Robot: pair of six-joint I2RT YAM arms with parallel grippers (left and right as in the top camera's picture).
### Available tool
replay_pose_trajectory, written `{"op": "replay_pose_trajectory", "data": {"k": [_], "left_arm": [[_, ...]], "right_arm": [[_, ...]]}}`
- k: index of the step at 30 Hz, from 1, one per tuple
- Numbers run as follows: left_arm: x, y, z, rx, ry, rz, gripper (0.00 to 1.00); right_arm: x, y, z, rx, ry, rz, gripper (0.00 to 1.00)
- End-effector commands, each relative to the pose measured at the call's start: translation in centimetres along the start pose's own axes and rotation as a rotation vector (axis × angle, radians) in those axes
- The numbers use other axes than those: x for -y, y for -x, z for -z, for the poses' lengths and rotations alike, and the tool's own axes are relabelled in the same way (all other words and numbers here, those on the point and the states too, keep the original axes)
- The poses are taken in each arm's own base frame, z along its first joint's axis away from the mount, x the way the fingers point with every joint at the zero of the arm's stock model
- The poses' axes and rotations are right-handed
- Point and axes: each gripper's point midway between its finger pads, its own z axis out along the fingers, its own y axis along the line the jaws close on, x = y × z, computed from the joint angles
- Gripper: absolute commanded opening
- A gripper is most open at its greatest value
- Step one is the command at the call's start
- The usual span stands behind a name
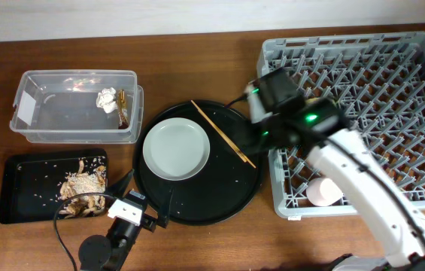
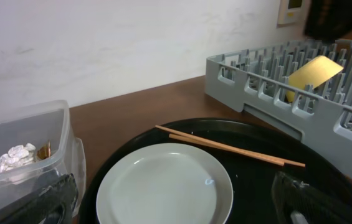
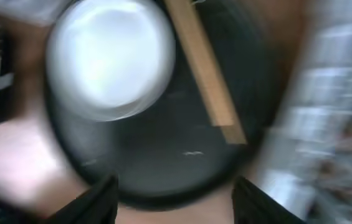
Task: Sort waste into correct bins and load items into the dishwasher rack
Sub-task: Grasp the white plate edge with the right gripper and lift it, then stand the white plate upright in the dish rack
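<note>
The pale grey plate (image 1: 176, 148) lies on the round black tray with the wooden chopsticks (image 1: 223, 133) beside it. My left gripper (image 1: 146, 194) is open at the tray's front-left edge, its fingers pointing towards the plate (image 2: 163, 186). My right gripper (image 1: 259, 134) is open and empty above the tray's right side, near the chopsticks (image 3: 204, 81); that view is blurred. The grey dishwasher rack (image 1: 393, 68) holds the pink cup (image 1: 323, 192) and the yellow bowl (image 2: 313, 71). The clear tub (image 1: 47, 113) holds the white tissue (image 1: 107, 98) and the wrapper strip (image 1: 122, 108). Food scraps (image 1: 83, 188) lie in the shallow black tray (image 1: 24, 181). The blue cup is out of view.
The large round black tray (image 1: 197, 207) fills the table's middle, between the two bins on the left and the rack on the right. A white wall runs along the back edge. My right arm reaches over the rack's left side.
</note>
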Motion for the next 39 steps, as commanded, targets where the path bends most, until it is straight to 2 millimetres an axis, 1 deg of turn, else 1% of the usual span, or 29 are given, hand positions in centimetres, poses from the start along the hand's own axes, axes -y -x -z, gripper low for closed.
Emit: {"op": "replay_pose_trajectory", "data": {"k": [1,2,3,4,6,7,8,9,11,12,13,14,15,16,19,21,24,25,26,28,29,30,32,33,34,35,36,37,39], "left_arm": [[0.2,-0.1,0.0,0.000,-0.009,-0.012,0.99],[0.2,-0.1,0.0,0.000,-0.009,-0.012,0.99],[0.2,-0.1,0.0,0.000,-0.009,-0.012,0.99],[0.2,-0.1,0.0,0.000,-0.009,-0.012,0.99],[0.2,-0.1,0.0,0.000,-0.009,-0.012,0.99],[0.2,-0.1,0.0,0.000,-0.009,-0.012,0.99],[0.2,-0.1,0.0,0.000,-0.009,-0.012,0.99],[0.2,-0.1,0.0,0.000,-0.009,-0.012,0.99],[0.2,-0.1,0.0,0.000,-0.009,-0.012,0.99],[0.2,-0.1,0.0,0.000,-0.009,-0.012,0.99],[0.2,-0.1,0.0,0.000,-0.009,-0.012,0.99],[0.2,-0.1,0.0,0.000,-0.009,-0.012,0.99],[0.2,-0.1,0.0,0.000,-0.009,-0.012,0.99],[0.1,-0.1,0.0,0.000,-0.009,-0.012,0.99],[0.2,-0.1,0.0,0.000,-0.009,-0.012,0.99],[0.2,-0.1,0.0,0.000,-0.009,-0.012,0.99],[0.2,-0.1,0.0,0.000,-0.009,-0.012,0.99],[0.2,-0.1,0.0,0.000,-0.009,-0.012,0.99],[0.2,-0.1,0.0,0.000,-0.009,-0.012,0.99],[0.2,-0.1,0.0,0.000,-0.009,-0.012,0.99],[0.2,-0.1,0.0,0.000,-0.009,-0.012,0.99],[0.1,-0.1,0.0,0.000,-0.009,-0.012,0.99],[0.2,-0.1,0.0,0.000,-0.009,-0.012,0.99],[0.2,-0.1,0.0,0.000,-0.009,-0.012,0.99],[0.2,-0.1,0.0,0.000,-0.009,-0.012,0.99],[0.2,-0.1,0.0,0.000,-0.009,-0.012,0.99],[0.2,-0.1,0.0,0.000,-0.009,-0.012,0.99],[0.2,-0.1,0.0,0.000,-0.009,-0.012,0.99],[0.1,-0.1,0.0,0.000,-0.009,-0.012,0.99]], "right_arm": [[-5.5,-3.6,-4.7,-0.154,0.109,-0.080,0.57],[-5.4,-4.0,-6.3,-0.160,0.068,-0.105,0.57],[-5.0,-4.1,-7.7,-0.164,0.024,-0.137,0.57],[-4.4,-4.2,-9.5,-0.172,-0.021,-0.175,0.57],[-4.4,-4.0,-12.7,-0.189,-0.025,-0.185,0.57],[-4.2,-3.7,-14.8,-0.187,-0.028,-0.194,0.56],[-4.0,-3.6,-16.0,-0.190,-0.032,-0.215,0.53],[-3.3,-3.8,-17.4,-0.205,-0.050,-0.262,0.51],[-2.2,-4.2,-19.1,-0.228,-0.076,-0.313,0.50],[-1.8,-4.5,-19.8,-0.238,-0.085,-0.318,0.50],[-1.5,-4.8,-20.4,-0.251,-0.096,-0.323,0.47],[-1.1,-5.1,-20.8,-0.262,-0.107,-0.326,0.38],[-0.9,-5.7,-21.0,-0.283,-0.121,-0.329,0.13],[-0.7,-6.0,-20.9,-0.294,-0.131,-0.330,0.04],[0.0,-5.9,-20.0,-0.289,-0.161,-0.336,0.04],[1.3,-4.5,-17.3,-0.227,-0.212,-0.340,0.04],[3.4,-1.7,-11.8,-0.070,-0.307,-0.311,0.04],[4.2,-0.2,-8.7,0.021,-0.343,-0.274,0.04],[5.2,1.2,-5.1,0.125,-0.397,-0.230,0.04],[7.5,2.9,1.6,0.309,-0.521,-0.199,0.04],[9.3,3.4,5.7,0.417,-0.620,-0.203,0.04],[10.8,3.6,9.0,0.500,-0.707,-0.225,0.04],[13.7,3.3,14.5,0.617,-0.871,-0.257,0.04],[15.3,2.9,17.2,0.665,-0.973,-0.282,0.04],[17.4,2.2,20.1,0.710,-1.106,-0.331,0.04],[18.7,1.8,21.7,0.725,-1.195,-0.359,0.04],[20.5,1.3,23.2,0.720,-1.284,-0.395,0.04],[22.4,1.0,23.6,0.683,-1.336,-0.424,0.04],[24.6,0.7,23.0,0.624,-1.367,-0.462,0.04]]}}
